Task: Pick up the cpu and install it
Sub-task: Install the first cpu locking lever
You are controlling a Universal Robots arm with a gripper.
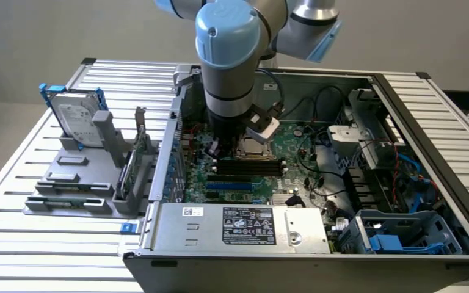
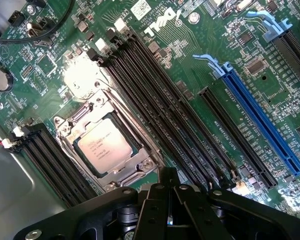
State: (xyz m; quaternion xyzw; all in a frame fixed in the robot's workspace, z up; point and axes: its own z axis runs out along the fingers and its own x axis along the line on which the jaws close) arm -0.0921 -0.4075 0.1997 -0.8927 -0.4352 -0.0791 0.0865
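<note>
**Claw hanging over the seated cpu**

I am reaching down from above a slatted metal bench (image 1: 22,183) that is carrying an open computer case (image 1: 430,128), lying on its side with its insides facing up. My arm (image 1: 230,61) is standing nearly upright inside the case, over the green motherboard (image 2: 190,60).

At the near edge of the case, the power supply (image 1: 243,226) is lying with its label showing. Towards the exterior view's left, a grey holder (image 1: 80,183) is sitting on the bench beside the case, and a hard drive (image 1: 76,119) is standing upright in it.

On the motherboard, black memory slots (image 2: 155,100) are running in rows just beside the processor socket (image 2: 107,145), and a long blue expansion slot (image 2: 260,120) is lying well apart from them.

The cpu (image 2: 104,147) is sitting flat inside the socket's metal frame, its dull silver top facing up.

My claw (image 2: 168,187) is hanging just beside the socket, near one corner of the frame. Its fingers (image 2: 165,180) are pressed together, gripping nothing, and they are not touching the cpu.
</note>
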